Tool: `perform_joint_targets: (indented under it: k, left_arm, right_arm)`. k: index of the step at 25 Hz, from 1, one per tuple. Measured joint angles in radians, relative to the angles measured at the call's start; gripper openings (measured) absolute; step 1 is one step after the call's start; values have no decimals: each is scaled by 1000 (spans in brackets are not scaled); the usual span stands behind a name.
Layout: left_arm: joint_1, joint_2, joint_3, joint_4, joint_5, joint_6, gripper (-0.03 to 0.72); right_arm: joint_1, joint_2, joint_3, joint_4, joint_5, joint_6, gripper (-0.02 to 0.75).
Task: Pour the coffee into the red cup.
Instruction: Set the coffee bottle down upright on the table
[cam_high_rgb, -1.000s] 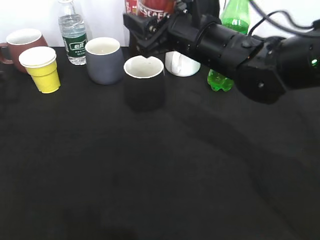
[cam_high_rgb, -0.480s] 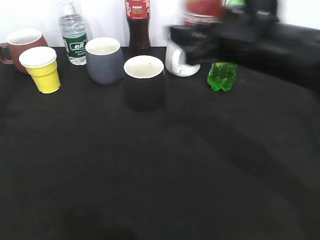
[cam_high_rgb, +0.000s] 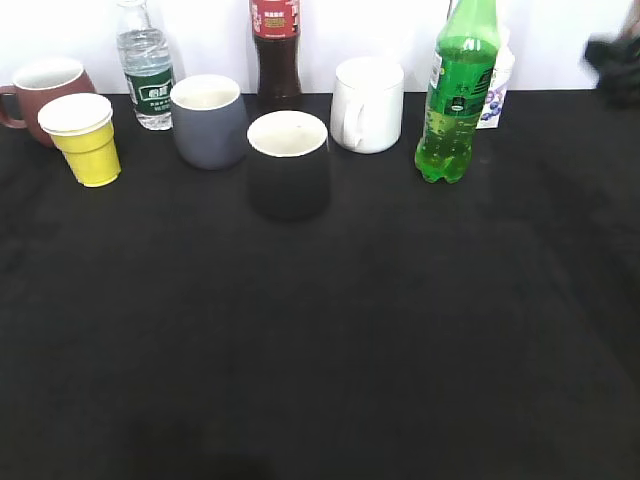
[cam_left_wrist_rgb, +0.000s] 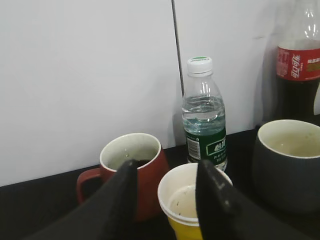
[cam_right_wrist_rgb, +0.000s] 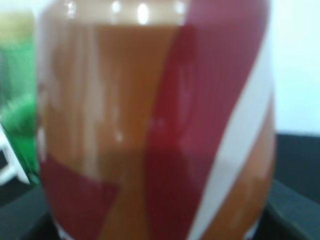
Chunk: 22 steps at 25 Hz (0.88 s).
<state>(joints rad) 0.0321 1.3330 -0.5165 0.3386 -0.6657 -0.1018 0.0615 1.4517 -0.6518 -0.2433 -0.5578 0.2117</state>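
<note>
Right wrist view is filled by the curvy clear coffee bottle with red-white-brown label (cam_right_wrist_rgb: 155, 125), blurred; I can't tell if my right tool is clamped on it. Left tool (cam_left_wrist_rgb: 167, 200) has fingers apart, high before the brownish-red ceramic mug (cam_left_wrist_rgb: 131, 172), which sits back-left on the black tabletop (cam_high_rgb: 320, 340) behind the yellow paper cup (cam_high_rgb: 85, 140).

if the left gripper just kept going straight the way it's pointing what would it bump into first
Most likely the wall behind, passing over the yellow paper cup, which shows between the left gripper fingers; the red cup stands just behind and left. Depth is hard to judge.
</note>
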Motion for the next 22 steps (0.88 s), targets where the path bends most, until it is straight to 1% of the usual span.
perform_joint_targets:
  k: [2, 5, 10, 13, 16, 19, 22]
  left_arm:
    - [0, 0, 0, 0, 0, 0, 302]
    - [0, 0, 0, 0, 0, 0, 302]
    - [0, 0, 0, 0, 0, -1, 302]
    - [0, 0, 0, 0, 0, -1, 302]
    - [0, 0, 0, 0, 0, -1, 302]
    - [0, 0, 0, 0, 0, -1, 302]
    - [0, 0, 0, 0, 0, -1, 302]
  right_arm:
    - [0, 95, -11, 1, -58, -5, 533]
    - [-2, 255, -113, 1, -122, -7, 533]
    - [-38, 498, -253, -18, -231, -12, 533]
    - [-38, 602, -317, -68, -292, -14, 533]
    - [-38, 697, -366, -70, -367, -39, 533]
    - [-38, 776, -405, -69, -405, -55, 533]
    - [-38, 820, -412, -59, -429, -67, 533]
